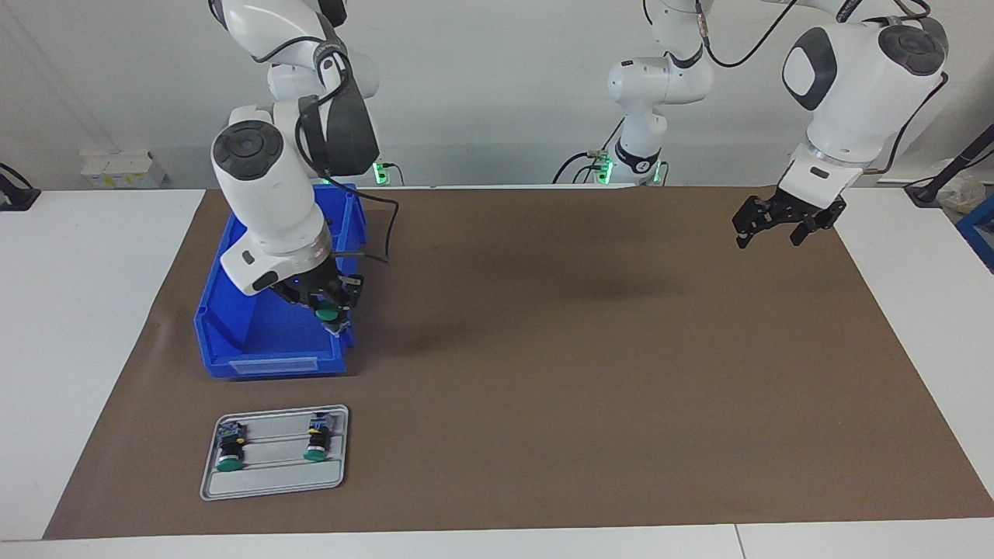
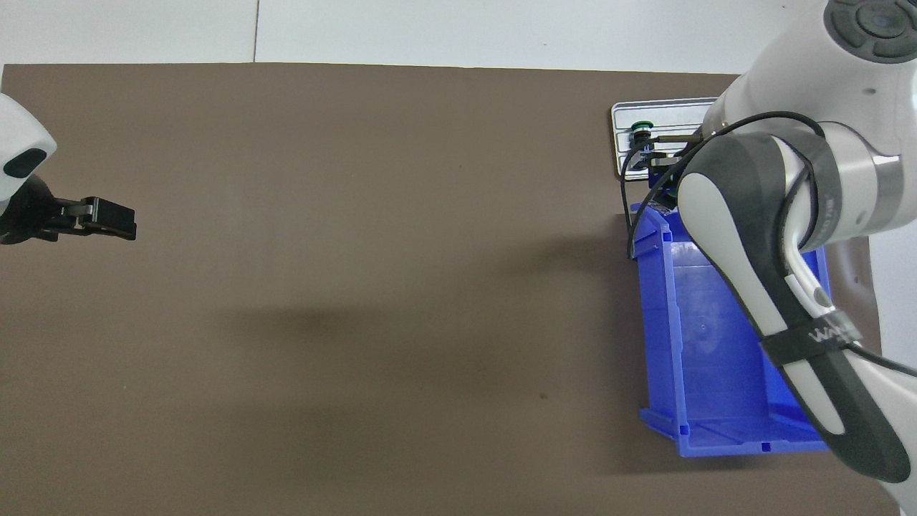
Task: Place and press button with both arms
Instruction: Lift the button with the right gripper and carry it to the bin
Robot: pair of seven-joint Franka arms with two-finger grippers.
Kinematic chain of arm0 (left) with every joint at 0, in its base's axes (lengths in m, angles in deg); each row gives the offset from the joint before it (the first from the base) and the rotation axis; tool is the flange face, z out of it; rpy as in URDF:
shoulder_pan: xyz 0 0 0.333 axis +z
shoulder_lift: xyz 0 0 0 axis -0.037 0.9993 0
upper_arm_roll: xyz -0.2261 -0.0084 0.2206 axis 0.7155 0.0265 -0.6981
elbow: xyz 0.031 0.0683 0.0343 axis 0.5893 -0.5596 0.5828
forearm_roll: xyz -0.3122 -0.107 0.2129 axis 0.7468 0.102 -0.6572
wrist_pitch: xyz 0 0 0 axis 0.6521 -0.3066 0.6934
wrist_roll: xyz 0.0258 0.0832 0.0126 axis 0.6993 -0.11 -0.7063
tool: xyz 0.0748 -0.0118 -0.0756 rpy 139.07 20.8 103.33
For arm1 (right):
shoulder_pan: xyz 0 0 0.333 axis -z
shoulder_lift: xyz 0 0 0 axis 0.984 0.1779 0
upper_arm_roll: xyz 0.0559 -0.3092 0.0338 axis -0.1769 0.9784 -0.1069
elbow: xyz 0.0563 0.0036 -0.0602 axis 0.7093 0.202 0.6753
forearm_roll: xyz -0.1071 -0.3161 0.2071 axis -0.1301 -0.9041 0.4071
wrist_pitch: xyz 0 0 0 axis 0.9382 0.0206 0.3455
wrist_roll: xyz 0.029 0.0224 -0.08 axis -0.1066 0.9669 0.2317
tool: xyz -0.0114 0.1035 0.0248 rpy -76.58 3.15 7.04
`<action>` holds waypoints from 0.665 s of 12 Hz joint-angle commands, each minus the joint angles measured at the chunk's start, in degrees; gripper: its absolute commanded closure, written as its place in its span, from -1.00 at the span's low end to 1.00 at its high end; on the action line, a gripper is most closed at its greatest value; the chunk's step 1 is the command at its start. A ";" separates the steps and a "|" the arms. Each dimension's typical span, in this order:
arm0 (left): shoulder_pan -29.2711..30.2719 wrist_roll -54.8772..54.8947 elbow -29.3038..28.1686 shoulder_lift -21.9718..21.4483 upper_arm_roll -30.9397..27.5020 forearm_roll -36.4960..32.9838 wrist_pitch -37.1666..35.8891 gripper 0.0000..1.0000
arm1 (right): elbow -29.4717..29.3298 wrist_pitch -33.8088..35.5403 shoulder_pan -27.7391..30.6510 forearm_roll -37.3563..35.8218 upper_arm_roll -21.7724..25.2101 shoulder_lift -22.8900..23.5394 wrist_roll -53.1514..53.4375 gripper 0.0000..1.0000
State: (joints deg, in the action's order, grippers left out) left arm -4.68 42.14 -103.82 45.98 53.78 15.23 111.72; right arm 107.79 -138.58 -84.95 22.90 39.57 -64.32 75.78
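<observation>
A small push-button with a round green cap and a black cylindrical body is pinched in the right claw, whose fingertips are pressed together on it. The button is held in the air over the end of an open blue plastic bin that lies farther from the robots, near the bin's corner; the green cap is turned away from the robots. In the overhead view the claw and most of the button are hidden by the right arm's white forearm.

Farther from the robots than the bin, a flat grey metal tray with raised ribs is seen on the brown paper mat that covers the white table. Two more green-capped push-buttons are laid on the tray, one toward the right arm's end and the other beside it, apart from each other, each with its green cap pointing away from the robots.

The left claw is held spread and empty in the air over the mat at the left arm's end of the table, well apart from the bin, and the left arm waits there
</observation>
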 commanded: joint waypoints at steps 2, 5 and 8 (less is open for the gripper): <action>0.10 -0.50 -1.70 -1.58 -0.09 0.43 0.38 -1.00 | 8.23 -1.18 5.36 1.22 -0.74 -4.42 -12.43 1.00; 0.10 -0.50 -1.70 -1.58 -0.09 0.43 0.38 -1.00 | 17.79 -8.70 8.79 1.22 -0.74 -8.10 -22.71 1.00; 0.10 -0.50 -1.70 -1.58 -0.09 0.43 0.38 -1.00 | 26.78 -18.48 10.29 1.22 -0.74 -10.31 -30.89 1.00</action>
State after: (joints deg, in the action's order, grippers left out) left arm -4.68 42.13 -103.83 45.98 53.76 15.23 111.72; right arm 127.73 -152.77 -76.08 22.91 39.57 -70.95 49.46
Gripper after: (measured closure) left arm 0.000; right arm 0.586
